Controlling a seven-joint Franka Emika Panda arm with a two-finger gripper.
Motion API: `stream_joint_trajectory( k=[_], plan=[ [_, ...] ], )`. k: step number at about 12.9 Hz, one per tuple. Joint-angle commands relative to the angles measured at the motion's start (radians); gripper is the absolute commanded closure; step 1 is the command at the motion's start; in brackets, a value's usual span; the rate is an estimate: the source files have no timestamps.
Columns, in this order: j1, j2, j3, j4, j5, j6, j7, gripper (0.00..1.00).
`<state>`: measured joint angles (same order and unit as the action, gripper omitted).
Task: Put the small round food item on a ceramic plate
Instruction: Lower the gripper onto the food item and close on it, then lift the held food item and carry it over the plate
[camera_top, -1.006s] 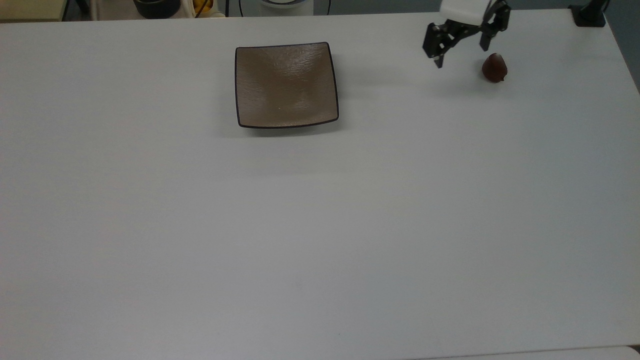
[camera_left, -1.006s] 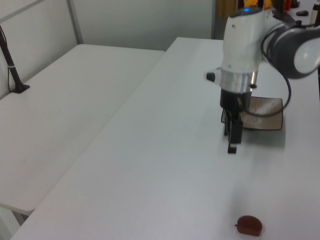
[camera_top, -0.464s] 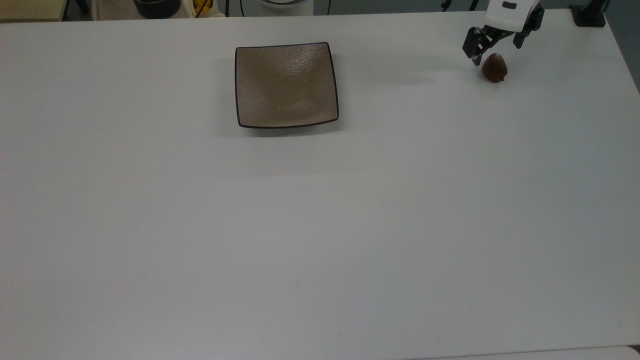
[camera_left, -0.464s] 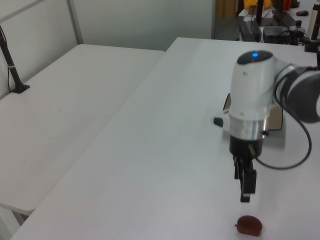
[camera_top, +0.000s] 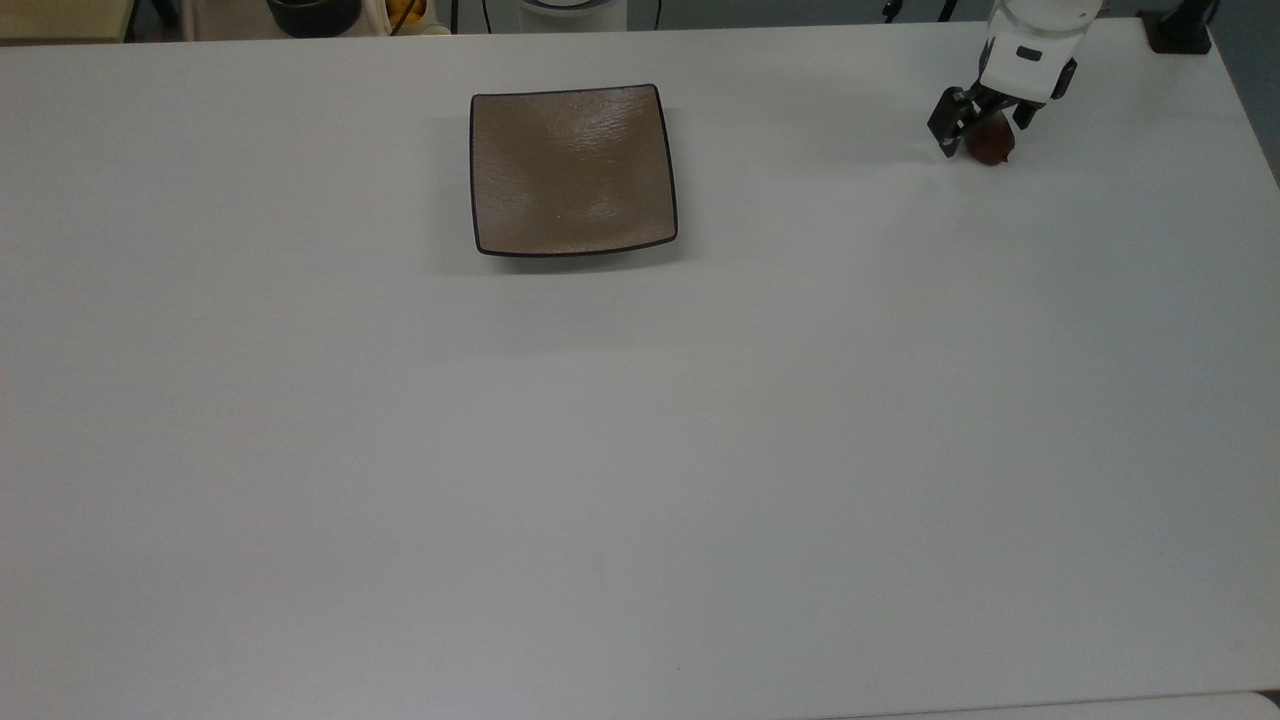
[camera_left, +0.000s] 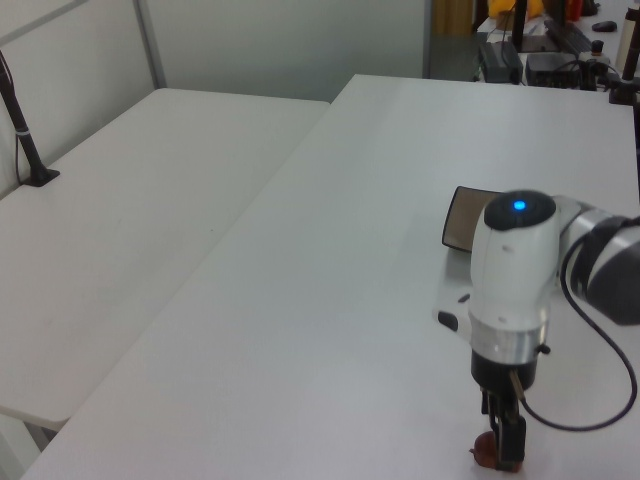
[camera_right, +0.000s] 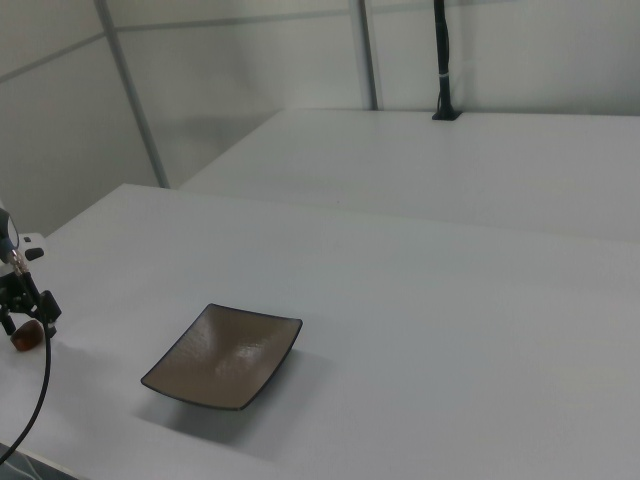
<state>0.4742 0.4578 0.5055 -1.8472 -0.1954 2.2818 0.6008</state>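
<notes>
On the table (camera_top: 640, 450), the ceramic plate (camera_top: 573, 170) sits toward the far edge in the top view, well apart from the small round food item (camera_top: 992, 148), which lies near the top view's upper right corner. The gripper (camera_top: 982, 128) stands directly over the food item, one finger on either side of it. In the right view, the plate (camera_right: 224, 356) lies to the right of the food item (camera_right: 27, 335) at the right view's left edge.

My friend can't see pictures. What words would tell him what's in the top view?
A robot gripper is down around a small reddish-brown chestnut near the top right of a white table, one finger on each side. An empty square brown plate sits well off to the top view's left.
</notes>
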Motion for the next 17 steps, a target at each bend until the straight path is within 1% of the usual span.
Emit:
stream_joint_trajectory(
  k=[1,2,3,4,5,6,9,12,14,15,16,17],
  plan=[
    [0.02,0.033,-0.004,0.014,-0.068,0.016,0.054,0.15],
    [0.02,0.033,-0.004,0.014,-0.082,0.016,0.054,0.42],
    [0.017,0.032,-0.004,0.014,-0.081,0.016,0.056,0.63],
    [0.014,0.032,-0.004,0.02,-0.078,0.015,0.057,0.78],
    [0.012,0.032,-0.004,0.034,-0.072,0.015,0.057,0.81],
    [0.009,0.027,-0.004,0.034,-0.071,0.015,0.057,0.81],
    [-0.026,-0.071,-0.004,0.019,-0.061,-0.001,0.057,0.79],
    [-0.074,-0.168,-0.004,-0.041,-0.044,-0.016,0.05,0.77],
    [-0.118,-0.227,-0.004,-0.055,-0.042,-0.1,0.025,0.77],
    [-0.153,-0.252,-0.004,-0.053,-0.03,-0.169,-0.02,0.77],
    [-0.184,-0.274,-0.005,-0.053,0.005,-0.229,-0.091,0.77],
    [-0.227,-0.307,-0.013,-0.055,0.058,-0.304,-0.219,0.77]
  ],
)
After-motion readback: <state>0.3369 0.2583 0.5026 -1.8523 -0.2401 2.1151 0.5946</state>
